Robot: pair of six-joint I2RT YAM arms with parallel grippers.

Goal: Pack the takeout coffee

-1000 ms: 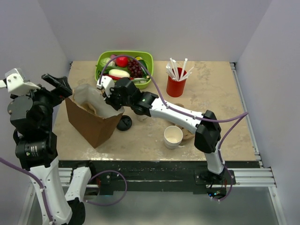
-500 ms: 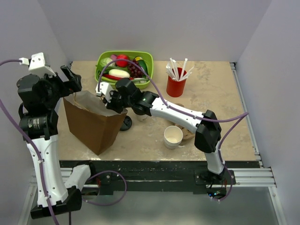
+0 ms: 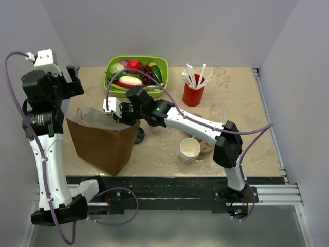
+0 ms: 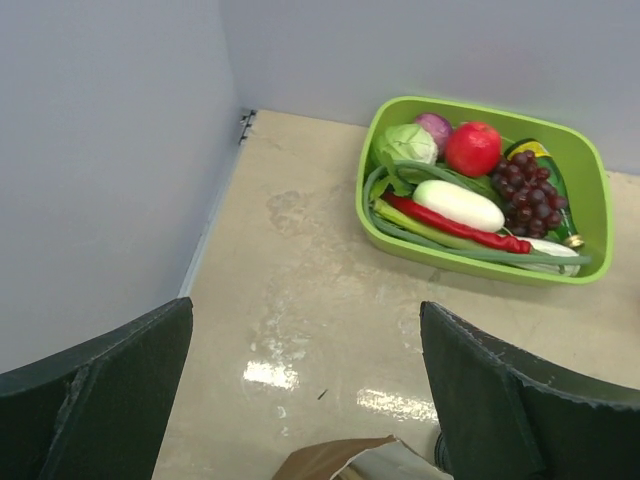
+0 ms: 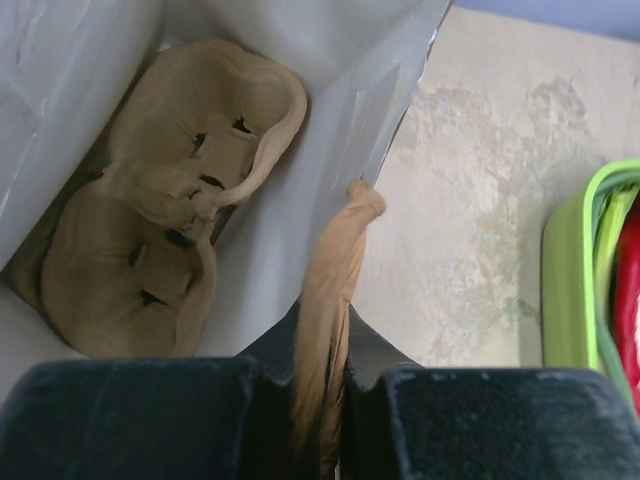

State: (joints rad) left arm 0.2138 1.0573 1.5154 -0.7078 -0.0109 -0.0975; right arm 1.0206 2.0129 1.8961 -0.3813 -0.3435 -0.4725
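**Right end effector.** The right end effector (image 5: 300, 385) is all but closed on the bag's twisted paper handle (image 5: 335, 250), which runs up between its fingers. How firm the pinch is cannot be told. The bag (image 3: 103, 146) stands upright on the table (image 3: 241, 128), directly below and ahead of this end effector, and its mouth is drawn open.

**Bag contents.** A pulp carrier (image 5: 170, 230) is seen deep below the fingers, lying on the bag's floor. Its pockets are unfilled.

**Left end effector.** The left end effector (image 4: 305, 340) is raised well above the table with its jaws spread fully, and nothing is held. The bag's rim lies just beneath it and a green tray (image 4: 450, 262) ahead of it.

**Task item.** The coffee (image 3: 154, 128) is judged to be the small white cup behind the right end effector, close under that forearm. Its lid is hidden by the arm, so the identification is tentative. A loose black lid (image 3: 139, 135) lies between it and the bag. The coffee is not yet packed.

**Assessment of the step in hand.** The step is judged to be steadying and opening the bag.
- The handle should be held level, not lifted, so that the bag is not tipped and the carrier is not shifted.
- The handle should be let go only once the bag stands by itself with its mouth wide.
- The coffee should then be taken by its body below the lid and kept upright.
- It should be lowered straight into one carrier pocket, clear of the bag's rim and handle.
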